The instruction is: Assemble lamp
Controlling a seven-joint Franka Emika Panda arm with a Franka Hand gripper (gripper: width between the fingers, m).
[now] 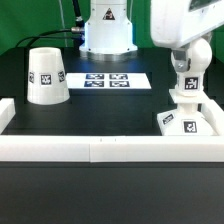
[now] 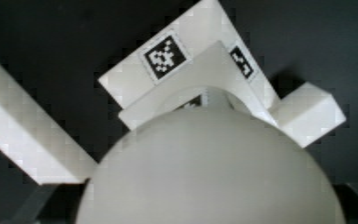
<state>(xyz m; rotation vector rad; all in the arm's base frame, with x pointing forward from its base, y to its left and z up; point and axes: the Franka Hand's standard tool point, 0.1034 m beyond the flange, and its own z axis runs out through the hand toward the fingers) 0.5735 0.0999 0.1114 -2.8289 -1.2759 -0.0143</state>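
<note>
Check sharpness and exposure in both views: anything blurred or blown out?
Wrist view: bulb close up, soft and dim; base tag sharp. Exterior view: even light, tags readable on shade, white arm nearly washed out.

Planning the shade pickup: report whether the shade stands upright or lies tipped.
Upright. The shade stands on its wide end on the table, narrow end up, at the exterior view's left.
</note>
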